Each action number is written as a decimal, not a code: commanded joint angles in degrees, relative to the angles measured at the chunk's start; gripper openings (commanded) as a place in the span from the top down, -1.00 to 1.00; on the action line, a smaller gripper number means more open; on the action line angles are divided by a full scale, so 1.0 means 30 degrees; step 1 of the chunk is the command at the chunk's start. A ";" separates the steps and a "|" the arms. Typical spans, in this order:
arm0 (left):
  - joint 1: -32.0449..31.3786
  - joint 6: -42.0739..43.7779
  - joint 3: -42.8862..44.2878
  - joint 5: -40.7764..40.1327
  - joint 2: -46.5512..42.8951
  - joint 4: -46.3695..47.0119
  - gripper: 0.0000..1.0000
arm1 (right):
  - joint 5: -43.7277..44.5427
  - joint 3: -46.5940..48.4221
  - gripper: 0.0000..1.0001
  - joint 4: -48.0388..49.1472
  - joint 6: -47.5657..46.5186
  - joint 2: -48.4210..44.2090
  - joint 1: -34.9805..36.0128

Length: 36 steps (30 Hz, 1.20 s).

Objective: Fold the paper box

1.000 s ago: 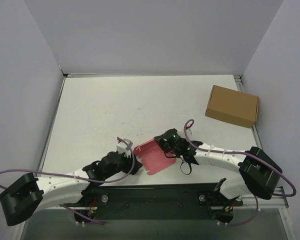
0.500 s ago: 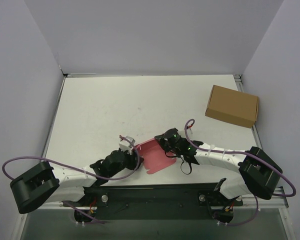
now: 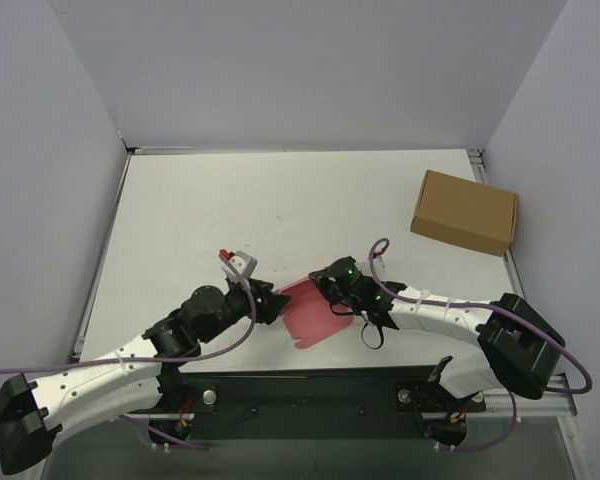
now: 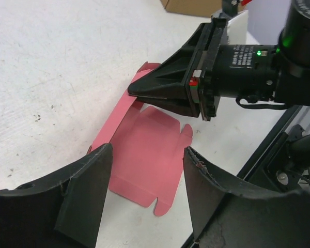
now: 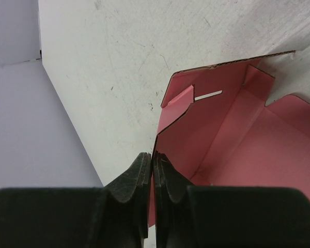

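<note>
Pink-red thin card, a die-cut sheet with tabs (image 3: 315,312), lies on the white table (image 3: 210,210). It is mostly flat, though its far-left edge is bent up into a low wall with a slot cut in it. This paper box is the thing to steer by.

At that raised wall the right gripper (image 3: 318,281), a black 2-finger claw, has come in from the sheet's right side. Its fingers (image 5: 139,175) are pressed together with the top edge of the card pinched between them. The right wrist view shows the pink wall running straight into the closed tips. From the left wrist view the same claw (image 4: 134,91) forms a dark wedge over the sheet's far corner.

On the sheet's left, the left gripper (image 3: 271,303) is raised well above the near-left edge. Its 2 black fingers (image 4: 88,191) are spread apart with nothing between them but the flat card below. Neither fingertip touches the sheet.

Well beyond the sheet, to its far right, a closed brown cardboard box (image 3: 465,211) sits near the table's edge. Purple cables (image 3: 110,352) loop along both arms.
</note>
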 commanded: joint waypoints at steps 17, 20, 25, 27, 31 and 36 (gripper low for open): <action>0.3057 -0.0817 0.3377 0.4025 0.6426 -0.1412 -0.35 | 0.0530 0.0044 1.00 -0.1301 -0.0737 -0.0173 0.0036; 0.3057 -0.1022 0.3259 0.4142 0.6543 -0.0972 -0.35 | 0.0442 0.0131 1.00 -0.1243 -0.0766 -0.0056 0.0036; 0.2999 -0.0760 0.3405 0.3704 0.6222 -0.1087 -0.34 | 0.0325 0.0220 1.00 -0.1242 -0.0883 0.0033 0.0036; 0.2998 -0.0439 0.3406 0.3440 0.5667 -0.1116 -0.34 | 0.0295 0.0220 1.00 -0.1155 -0.0854 0.0062 0.0036; 0.2911 -0.0202 0.3669 0.3203 0.5167 -0.1380 -0.35 | 0.0441 0.0220 1.00 -0.1213 -0.0912 0.0033 0.0036; 0.2355 -0.0611 0.3874 0.3468 0.5195 -0.1614 -0.34 | 0.0530 -0.0073 1.00 -0.0951 -0.1205 -0.0025 0.0036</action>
